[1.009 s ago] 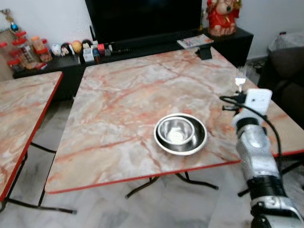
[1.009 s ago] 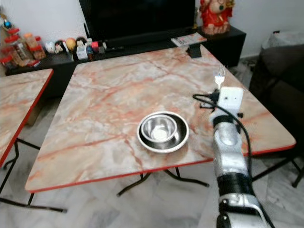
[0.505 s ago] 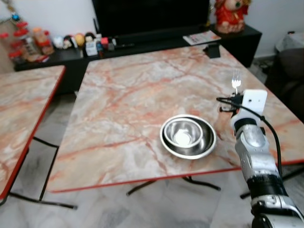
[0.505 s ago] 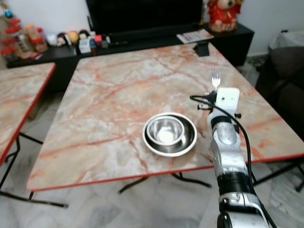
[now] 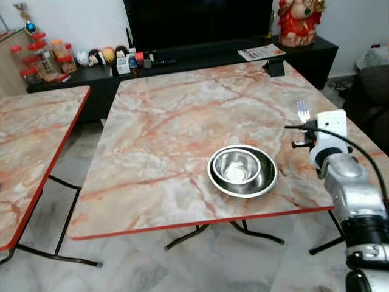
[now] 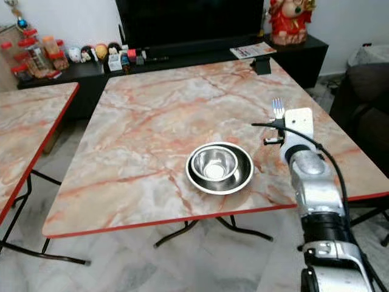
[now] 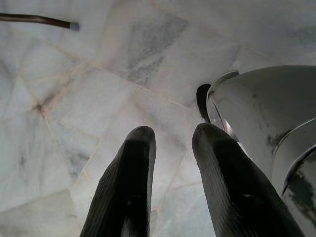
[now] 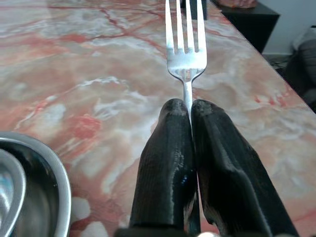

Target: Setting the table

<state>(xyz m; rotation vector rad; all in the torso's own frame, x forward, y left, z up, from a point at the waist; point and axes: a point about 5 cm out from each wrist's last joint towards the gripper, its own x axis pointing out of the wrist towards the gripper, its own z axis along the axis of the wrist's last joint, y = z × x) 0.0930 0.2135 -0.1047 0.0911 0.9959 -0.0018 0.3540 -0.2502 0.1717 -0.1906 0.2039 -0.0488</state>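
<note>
Glossy marble-patterned table top (image 5: 182,128), pink and cream with red veins, edged in red trim, on thin dark metal legs; polished steel bowls (image 5: 243,171), mirror-bright, nested one inside the other; shiny metal fork (image 8: 186,47), smooth, pinched between matt black, finely textured fingers (image 8: 170,163) of the right gripper (image 8: 190,109); brushed silver metal on the right arm (image 6: 313,182), white plastic housing above; same matt black finish on the left gripper (image 7: 173,138); pale veined stone floor (image 7: 74,98), smooth.
</note>
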